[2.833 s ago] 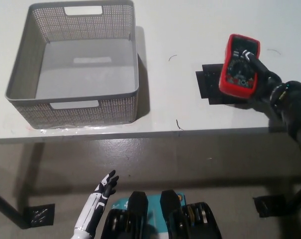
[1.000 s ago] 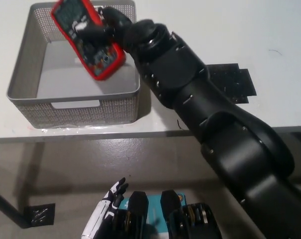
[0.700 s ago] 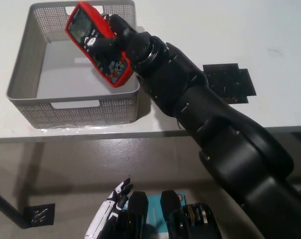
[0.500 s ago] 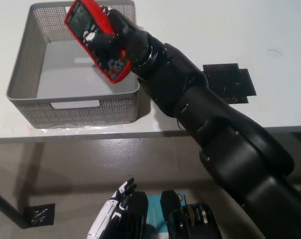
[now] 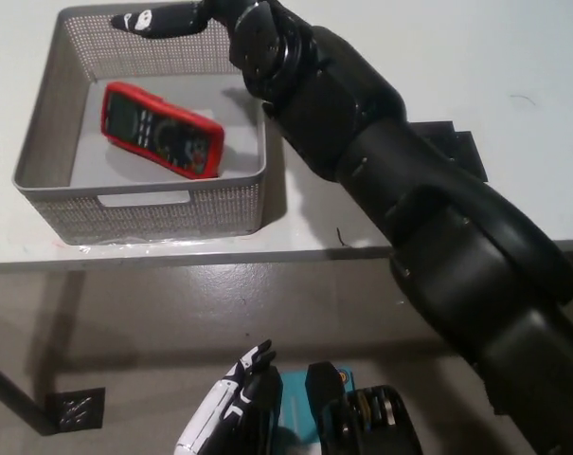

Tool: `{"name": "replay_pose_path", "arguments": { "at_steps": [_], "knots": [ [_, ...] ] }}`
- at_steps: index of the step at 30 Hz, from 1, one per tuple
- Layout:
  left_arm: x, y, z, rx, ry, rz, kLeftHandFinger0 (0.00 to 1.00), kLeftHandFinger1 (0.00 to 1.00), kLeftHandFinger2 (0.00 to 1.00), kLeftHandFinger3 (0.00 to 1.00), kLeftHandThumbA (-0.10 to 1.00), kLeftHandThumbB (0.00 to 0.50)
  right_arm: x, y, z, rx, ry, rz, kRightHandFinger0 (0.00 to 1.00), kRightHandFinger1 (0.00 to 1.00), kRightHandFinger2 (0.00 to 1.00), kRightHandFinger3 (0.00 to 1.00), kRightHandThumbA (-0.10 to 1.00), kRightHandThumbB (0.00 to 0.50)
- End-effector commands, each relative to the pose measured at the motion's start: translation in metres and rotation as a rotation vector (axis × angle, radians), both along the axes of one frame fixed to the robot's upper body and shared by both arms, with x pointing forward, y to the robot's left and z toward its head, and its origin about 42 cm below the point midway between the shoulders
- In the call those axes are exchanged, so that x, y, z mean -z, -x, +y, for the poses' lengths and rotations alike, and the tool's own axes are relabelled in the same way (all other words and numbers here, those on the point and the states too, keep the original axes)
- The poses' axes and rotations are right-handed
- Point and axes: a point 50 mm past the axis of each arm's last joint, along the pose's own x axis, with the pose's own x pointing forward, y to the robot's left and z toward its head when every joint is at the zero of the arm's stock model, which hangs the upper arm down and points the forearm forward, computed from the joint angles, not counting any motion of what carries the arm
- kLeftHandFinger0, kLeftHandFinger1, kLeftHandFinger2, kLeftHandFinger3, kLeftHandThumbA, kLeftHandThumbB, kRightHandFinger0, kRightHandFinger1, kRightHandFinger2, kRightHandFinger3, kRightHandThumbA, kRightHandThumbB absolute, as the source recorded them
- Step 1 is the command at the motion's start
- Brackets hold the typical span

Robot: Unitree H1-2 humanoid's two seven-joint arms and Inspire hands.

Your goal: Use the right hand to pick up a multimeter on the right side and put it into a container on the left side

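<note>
lying in the container, red multimeter; right hand spread, empty.

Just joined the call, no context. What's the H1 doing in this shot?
The red multimeter lies tipped in the grey perforated plastic basket at the left of the white table. The black right hand is open and empty, fingers stretched out over the basket's far rim, apart from the meter. The white left hand hangs below the table edge, idle. The drop looks done.
</note>
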Motion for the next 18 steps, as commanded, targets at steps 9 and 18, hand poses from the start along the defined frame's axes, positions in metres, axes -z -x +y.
{"name": "replay_pose_path", "arguments": {
  "at_steps": [9,18],
  "knots": [
    [-0.01,-0.008,-0.005,0.039,0.008,-0.033,1.0,1.0,1.0,1.0,1.0,0.406,-0.072,-0.009,-0.052,-0.045,-0.114,-0.12,1.0,1.0,1.0,1.0,1.0,0.454],
    [-0.006,-0.004,0.006,0.0,0.024,-0.009,1.0,1.0,1.0,1.0,1.0,0.408,-0.094,0.055,-0.211,-0.174,-0.549,-0.184,1.0,1.0,1.0,1.0,0.96,0.423]
  ]
}}
